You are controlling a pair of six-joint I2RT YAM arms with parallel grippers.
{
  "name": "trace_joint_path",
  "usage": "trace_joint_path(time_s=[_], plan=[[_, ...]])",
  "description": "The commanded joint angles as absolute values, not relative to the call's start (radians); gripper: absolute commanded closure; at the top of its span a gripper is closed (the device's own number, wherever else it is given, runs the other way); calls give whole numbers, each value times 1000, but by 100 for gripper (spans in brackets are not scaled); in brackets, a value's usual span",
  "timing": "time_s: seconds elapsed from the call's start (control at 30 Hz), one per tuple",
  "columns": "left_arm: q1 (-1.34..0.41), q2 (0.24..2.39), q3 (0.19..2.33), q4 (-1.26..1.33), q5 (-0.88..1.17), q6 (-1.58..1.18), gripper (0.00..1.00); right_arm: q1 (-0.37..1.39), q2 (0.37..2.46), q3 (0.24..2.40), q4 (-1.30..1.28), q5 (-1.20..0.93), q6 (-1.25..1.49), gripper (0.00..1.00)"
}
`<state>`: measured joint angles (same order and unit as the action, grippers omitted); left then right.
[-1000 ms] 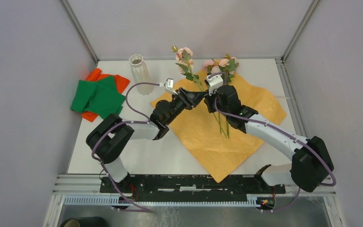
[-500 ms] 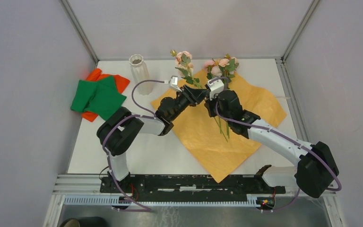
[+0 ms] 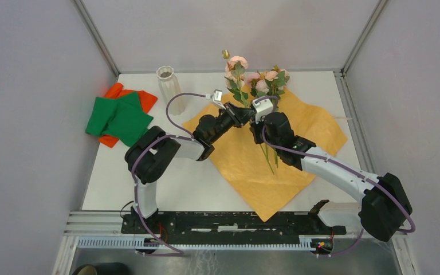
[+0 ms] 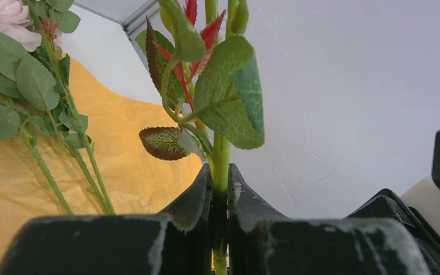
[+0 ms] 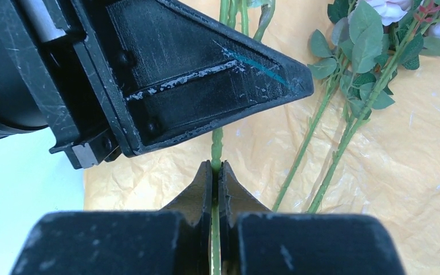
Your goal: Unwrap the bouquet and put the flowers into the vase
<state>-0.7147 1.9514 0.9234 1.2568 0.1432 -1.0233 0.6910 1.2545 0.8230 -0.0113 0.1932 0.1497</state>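
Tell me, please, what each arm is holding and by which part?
The left fingers pinch a flower's stem just below its leaves; the right fingers pinch seemingly the same stem lower down.

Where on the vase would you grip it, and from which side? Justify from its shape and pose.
Grip the vase around its narrow ribbed body, below the flared rim, jaws level. It stands upright, so come in sideways, probably from the right, since the green cloth lies close on its left.
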Motion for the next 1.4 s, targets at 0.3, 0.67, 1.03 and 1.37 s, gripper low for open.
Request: trace_joint_path(time_s=[0.3, 0.67, 1.03, 1.37], plan=[[-714, 1556, 1035, 596, 34, -352, 98, 696, 1084, 891, -38, 333, 78, 45], [-589, 1424, 1256, 343, -221, -11, 98, 695, 939, 853, -75, 404, 47, 45], [-319, 1527, 1539, 386, -195, 65, 98, 689, 1000, 786, -45, 428, 19, 46], [-201, 1639, 1772, 358, -110, -15, 98, 665, 1112, 760, 26, 387, 23, 46]])
